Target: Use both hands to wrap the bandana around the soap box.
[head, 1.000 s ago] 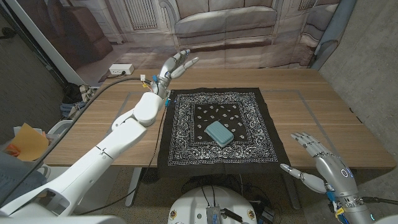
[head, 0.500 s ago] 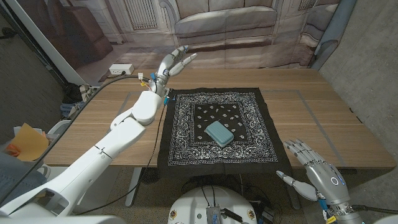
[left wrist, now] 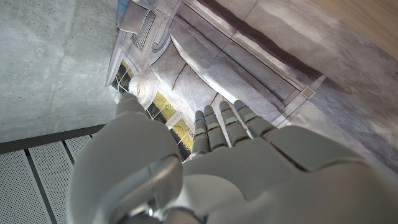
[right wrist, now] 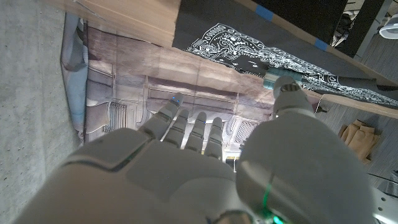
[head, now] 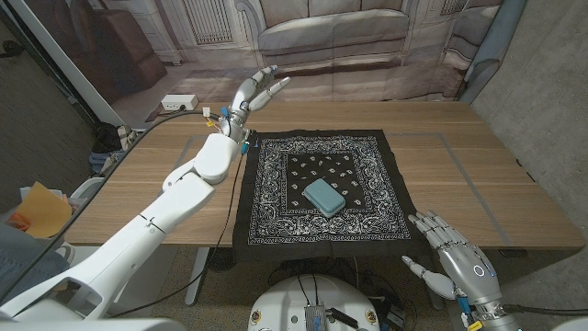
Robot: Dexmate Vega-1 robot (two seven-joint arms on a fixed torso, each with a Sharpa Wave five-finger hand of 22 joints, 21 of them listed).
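1. Two hands in play, both empty with fingers spread apart. We take the soap box [head: 324,195] as our landmark: it sits near the middle of the bandana [head: 321,187], which lies spread flat on the wooden table [head: 496,175], its near edge hanging over the table's front.
2. Right hand [head: 449,255] hovers off the near right side of the soap box, just past the bandana's near right corner. Left hand [head: 253,97] is up beyond the far left corner, raised, well apart from the soap box.
3. Soap box's long axis runs diagonally, far-left to near-right, so it roughly points at both hands. We'd guess the right hand is nearer a corner to grab first.
4. Behind the soap box, past the table, hangs a printed backdrop [head: 322,37] of a sofa room. Concrete-looking wall [head: 551,83] off to the right.
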